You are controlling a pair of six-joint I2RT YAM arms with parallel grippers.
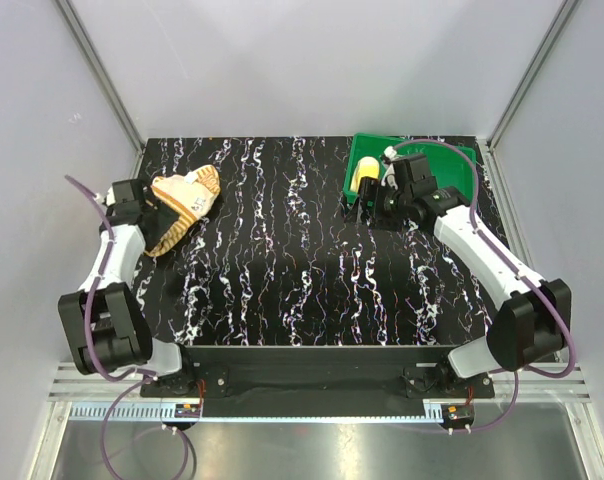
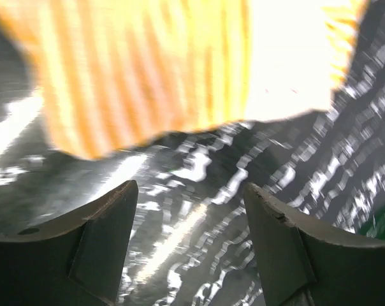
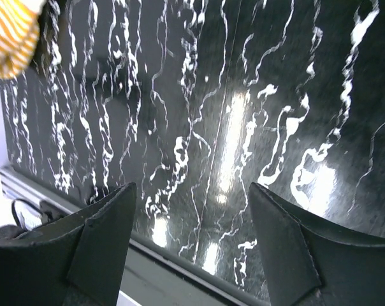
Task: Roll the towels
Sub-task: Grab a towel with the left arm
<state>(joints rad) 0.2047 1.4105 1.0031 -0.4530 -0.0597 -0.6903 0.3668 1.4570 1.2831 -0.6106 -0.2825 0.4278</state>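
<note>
Jaws apart, striped towel (image 1: 185,208) label (image 1: 194,198) unreadable

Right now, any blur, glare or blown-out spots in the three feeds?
Left wrist: the striped orange-and-cream cloth towel is motion-smeared, its upper right blown out white. Right wrist: sharp, with bright glare patches on the glossy black marbled tabletop. Top external: evenly lit and sharp.

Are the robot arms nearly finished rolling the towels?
Halfway, it seems. The yellow towel looks rolled and sits in the green tray. Nothing is in hand: both arms' jaws stand open and empty. The striped towel lies loosely bunched on the table, so it probably needs rolling.
</note>
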